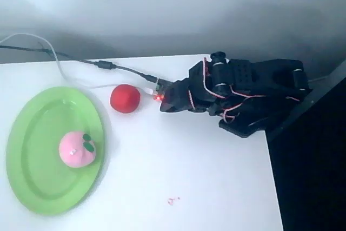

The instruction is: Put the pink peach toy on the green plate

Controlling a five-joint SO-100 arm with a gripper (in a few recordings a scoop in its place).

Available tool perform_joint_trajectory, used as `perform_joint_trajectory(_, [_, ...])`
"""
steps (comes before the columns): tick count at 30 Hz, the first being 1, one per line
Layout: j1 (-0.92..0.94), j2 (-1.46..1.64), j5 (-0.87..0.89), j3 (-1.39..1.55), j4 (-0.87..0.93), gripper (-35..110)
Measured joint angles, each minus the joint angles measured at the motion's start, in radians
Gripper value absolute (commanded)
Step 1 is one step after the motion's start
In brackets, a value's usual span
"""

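A: Start with the gripper (pixel 164 103). What is it doing?

B: In the overhead view the black arm (pixel 243 93) lies folded low at the right side of the white table (pixel 205 187), with its tip pointing left. The fingers blend into the dark body, so I cannot tell whether the jaws are parted or closed. Nothing appears to be held at the tip.

A: What sits closest to that tip?

B: A solid red ball (pixel 125 98), just to the left of it, with a small gap between them. A tiny red light glows at the tip on the side facing the ball. Red and white wires loop over the arm's joints.

A: And the pink peach toy (pixel 77 148)?

B: It rests on the green plate (pixel 32 133), a little right of the plate's middle, with its dark green leaf turned up and to the right. It is well apart from the gripper.

A: Where is the plate itself?

B: On the left part of the table, an oval lying lengthwise top to bottom in the picture. The red ball stands just off its upper right rim, not touching.

A: Anything else?

B: A dark cable (pixel 108 66) and a white cable (pixel 51 52) run in from the upper left toward the arm, passing above the plate and ball. A small reddish mark (pixel 173 200) shows on the tabletop near the bottom centre.
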Motion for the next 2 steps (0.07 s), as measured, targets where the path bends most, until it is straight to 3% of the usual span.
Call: perform_joint_trajectory(2, [0.000, 0.000, 0.000, 0.000, 0.000, 0])
